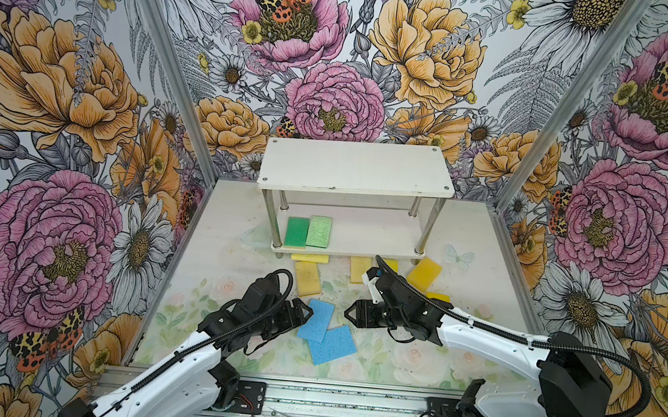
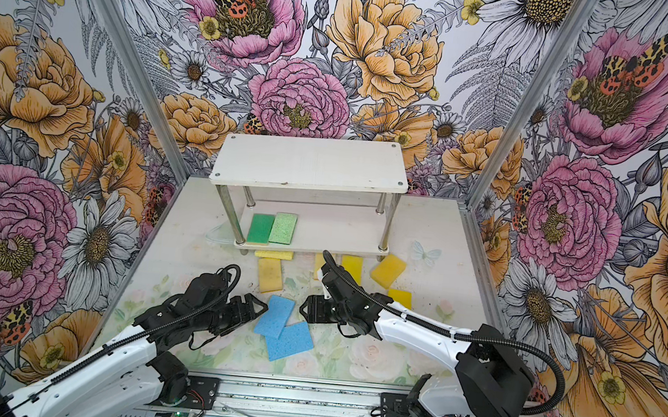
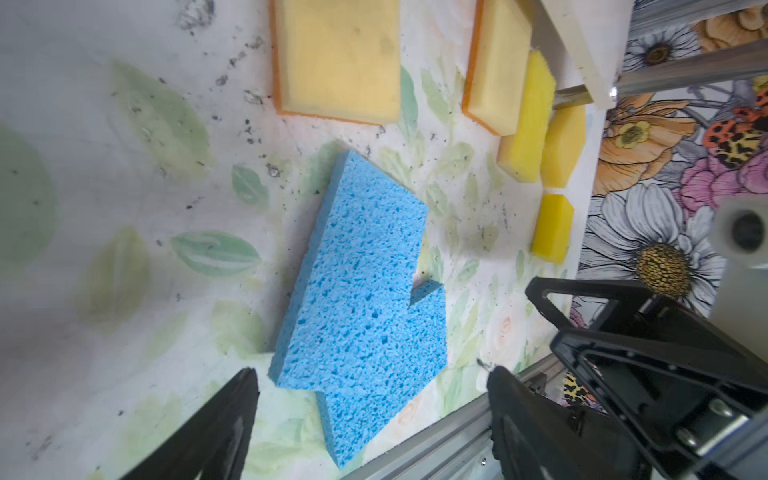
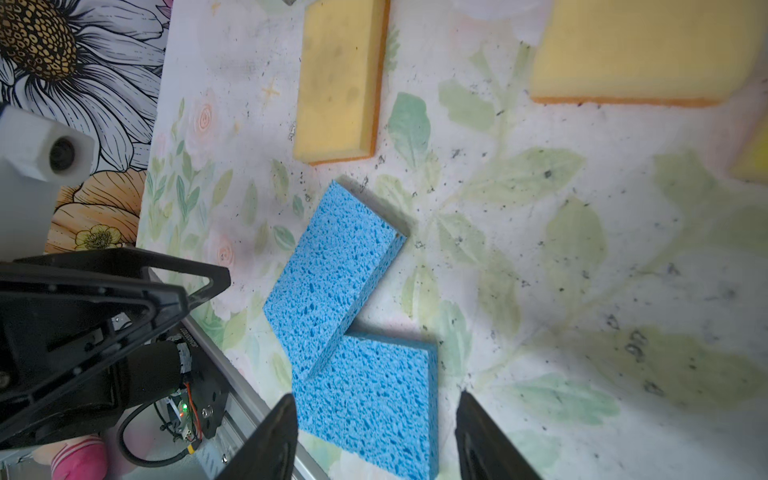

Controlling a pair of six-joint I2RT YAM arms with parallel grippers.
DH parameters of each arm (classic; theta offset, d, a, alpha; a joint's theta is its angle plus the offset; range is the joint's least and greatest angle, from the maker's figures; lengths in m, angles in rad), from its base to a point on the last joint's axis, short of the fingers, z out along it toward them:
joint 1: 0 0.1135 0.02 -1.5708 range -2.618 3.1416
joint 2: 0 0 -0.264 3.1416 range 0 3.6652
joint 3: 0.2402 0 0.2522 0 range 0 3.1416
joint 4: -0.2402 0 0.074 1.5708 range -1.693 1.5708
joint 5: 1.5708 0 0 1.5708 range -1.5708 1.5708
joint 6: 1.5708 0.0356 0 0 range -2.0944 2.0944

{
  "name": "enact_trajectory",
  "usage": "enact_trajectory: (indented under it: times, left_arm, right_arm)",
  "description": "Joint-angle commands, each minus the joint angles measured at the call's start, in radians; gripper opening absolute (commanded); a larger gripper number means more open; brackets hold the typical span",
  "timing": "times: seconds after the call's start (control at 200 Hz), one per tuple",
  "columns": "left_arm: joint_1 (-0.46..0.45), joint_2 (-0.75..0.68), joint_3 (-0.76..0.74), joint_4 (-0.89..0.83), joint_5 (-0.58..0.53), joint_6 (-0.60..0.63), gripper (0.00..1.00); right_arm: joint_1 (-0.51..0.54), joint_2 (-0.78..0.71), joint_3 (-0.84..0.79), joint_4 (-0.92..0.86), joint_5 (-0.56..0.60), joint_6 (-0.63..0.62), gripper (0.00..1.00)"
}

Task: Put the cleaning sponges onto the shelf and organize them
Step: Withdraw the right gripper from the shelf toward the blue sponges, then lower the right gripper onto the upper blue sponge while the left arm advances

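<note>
Left gripper (image 1: pixel 305 312) is wide open and empty at the edge of two overlapped blue sponges (image 1: pixel 319 320) mid-table. Right gripper (image 1: pixel 349 313) faces it, part open and empty. Risk: pinching the top sponge drags the lower one, or the arms clash. Green sponges (image 1: pixel 295 232) sit on the shelf (image 1: pixel 367 238) lower tier, yellow sponges (image 1: pixel 307 279) loose in front.

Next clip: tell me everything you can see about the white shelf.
The shelf is a white two-tier rack: two long rectangular boards joined by four shiny metal posts, screw heads at the top board's corners. It stands upright on the table by the back wall. The top board is bare; the lower one carries a dark green sponge and a light green sponge side by side at its left end.
</note>
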Motion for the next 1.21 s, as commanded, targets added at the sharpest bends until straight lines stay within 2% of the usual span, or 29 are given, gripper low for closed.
enact_trajectory:
  times: [0.0,0.115,0.235,0.475,0.72,0.94,1.08,1.151,1.201]
  left_arm:
    - [-0.002,0.054,0.065,-0.006,-0.054,0.066,0.87]
    - [0.012,0.105,0.07,-0.015,-0.026,0.098,0.83]
    - [0.043,0.14,0.077,-0.015,0.0,0.148,0.75]
    - [0.114,0.256,0.111,0.024,0.091,0.239,0.72]
    - [0.105,0.398,0.132,0.15,0.17,0.265,0.65]
    - [0.072,0.518,0.154,0.203,0.189,0.276,0.59]
    - [0.065,0.566,0.152,0.23,0.193,0.275,0.39]
    - [0.064,0.582,0.15,0.254,0.2,0.269,0.35]
    - [0.061,0.594,0.147,0.266,0.21,0.265,0.29]
  right_arm:
    - [-0.03,0.012,0.008,0.004,-0.056,-0.037,0.62]
    - [-0.056,0.004,0.003,0.005,-0.084,-0.046,0.62]
    - [-0.089,0.016,0.005,0.006,-0.088,-0.061,0.62]
    - [-0.092,0.044,0.028,0.011,-0.046,-0.042,0.62]
    - [-0.098,0.044,0.028,0.017,-0.037,-0.042,0.62]
    - [-0.109,0.049,0.035,0.016,-0.06,-0.044,0.62]
    - [-0.124,0.045,0.035,0.016,-0.072,-0.048,0.62]
    - [-0.133,0.048,0.037,0.015,-0.077,-0.045,0.62]
    - [-0.135,0.05,0.039,0.016,-0.077,-0.043,0.62]
